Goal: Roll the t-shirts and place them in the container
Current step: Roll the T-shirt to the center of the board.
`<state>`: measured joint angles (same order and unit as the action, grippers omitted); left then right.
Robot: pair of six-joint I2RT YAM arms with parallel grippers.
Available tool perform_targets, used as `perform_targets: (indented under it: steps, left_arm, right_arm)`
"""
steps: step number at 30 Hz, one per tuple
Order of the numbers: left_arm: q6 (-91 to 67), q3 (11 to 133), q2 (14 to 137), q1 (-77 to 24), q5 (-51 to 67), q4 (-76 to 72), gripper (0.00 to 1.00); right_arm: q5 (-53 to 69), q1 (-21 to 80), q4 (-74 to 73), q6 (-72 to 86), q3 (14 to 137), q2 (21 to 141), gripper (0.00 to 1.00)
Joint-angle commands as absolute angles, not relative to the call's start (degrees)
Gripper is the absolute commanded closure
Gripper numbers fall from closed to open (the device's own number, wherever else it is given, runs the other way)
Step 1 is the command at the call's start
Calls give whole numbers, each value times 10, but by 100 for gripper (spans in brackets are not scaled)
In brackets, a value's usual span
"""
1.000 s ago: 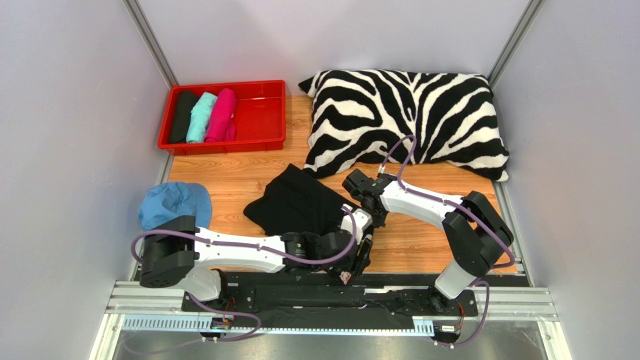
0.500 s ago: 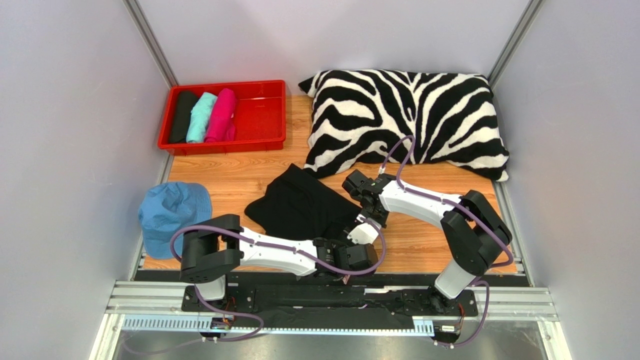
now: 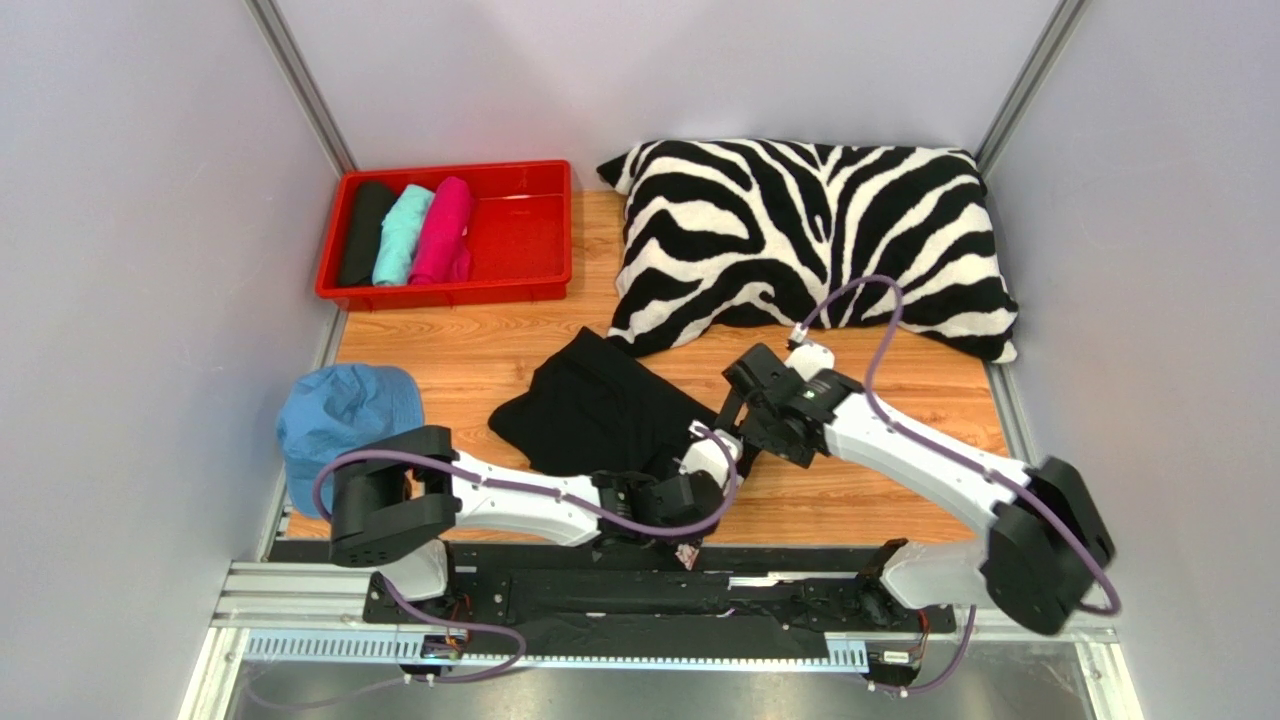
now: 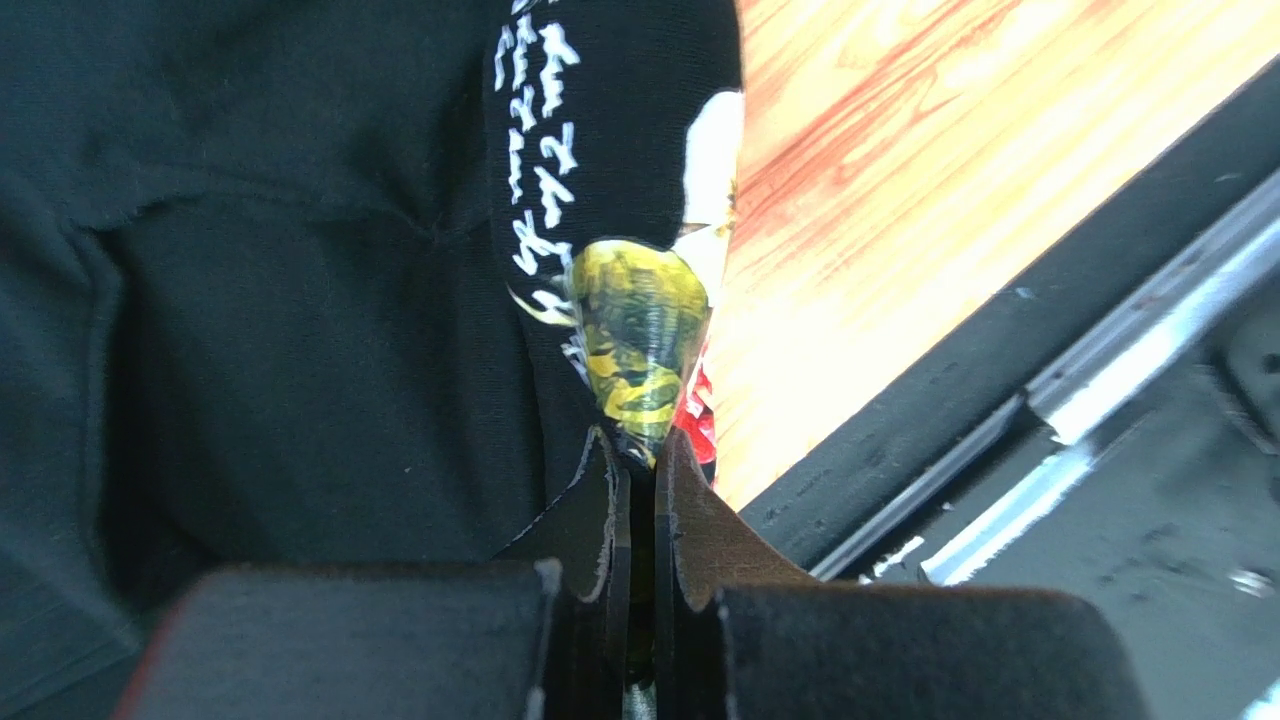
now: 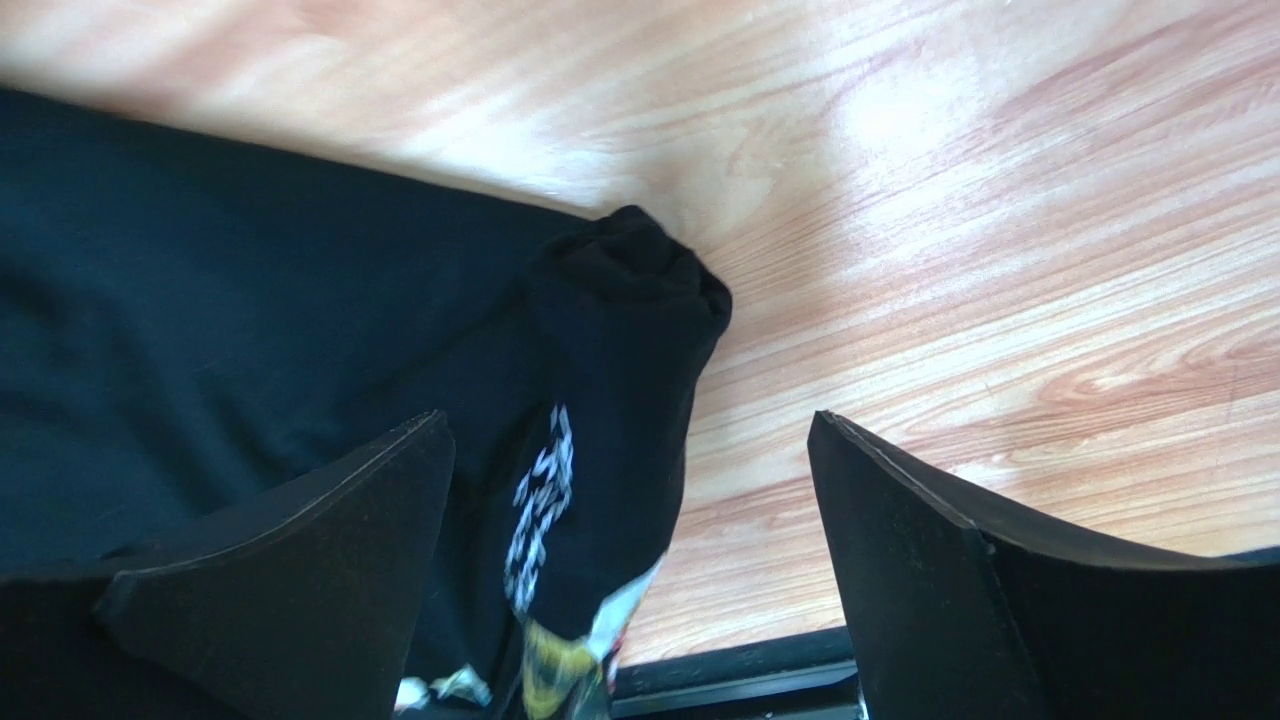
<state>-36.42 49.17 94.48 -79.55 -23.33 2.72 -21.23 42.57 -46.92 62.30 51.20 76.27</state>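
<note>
Pinching: left gripper (image 4: 639,455) clamped on black tee (image 3: 594,408) at its yellow print (image 4: 643,338), bench (image 3: 451,353) near edge.
Right gripper (image 5: 628,428): jaws wide, above tee's folded end, holding nothing.
Tray (image 3: 526,240): three rolled tees (image 3: 403,233), bench far-left corner.

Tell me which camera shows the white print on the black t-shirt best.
Left wrist: the white print runs as sharp handwritten lines down the black t-shirt, close up. Right wrist shows the print smaller and blurred, near the bottom edge. From the top external view the shirt shows, but the print cannot be made out.
</note>
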Motion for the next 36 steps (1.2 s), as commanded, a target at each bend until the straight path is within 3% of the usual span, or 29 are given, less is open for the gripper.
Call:
perform_targets:
  steps: [1, 9, 16, 22, 27, 28, 30, 32, 36]
  left_arm:
    - [-414, 428, 905, -749, -108, -92, 100]
    - [-503, 346, 899, -683, 58, -228, 100]
    - [-563, 307, 910, -635, 146, -303, 100]
    - [-573, 300, 918, -620, 177, -318, 100]
    - [-575, 301, 922, -617, 184, -320, 100]
    - [-574, 302, 923, -617, 184, -319, 100]
    - [-569, 304, 925, -616, 187, -316, 100]
    - [-556, 311, 920, -617, 191, -305, 100]
    - [-531, 318, 896, -617, 171, -280, 72]
  right_arm:
    - [-233, 424, -403, 628, 470, 674, 7]
    - [-200, 430, -301, 651, 350, 568, 11]
    - [-224, 471, -253, 658, 325, 595, 13]
    - [-230, 472, -236, 668, 337, 652, 22]
    - [-238, 472, -295, 668, 402, 736, 42]
    - [-240, 472, -319, 667, 423, 755, 55]
    - [-246, 472, -346, 666, 443, 772, 71]
    - [-251, 471, -387, 662, 473, 798, 81]
    - [-255, 471, -440, 653, 508, 833, 93]
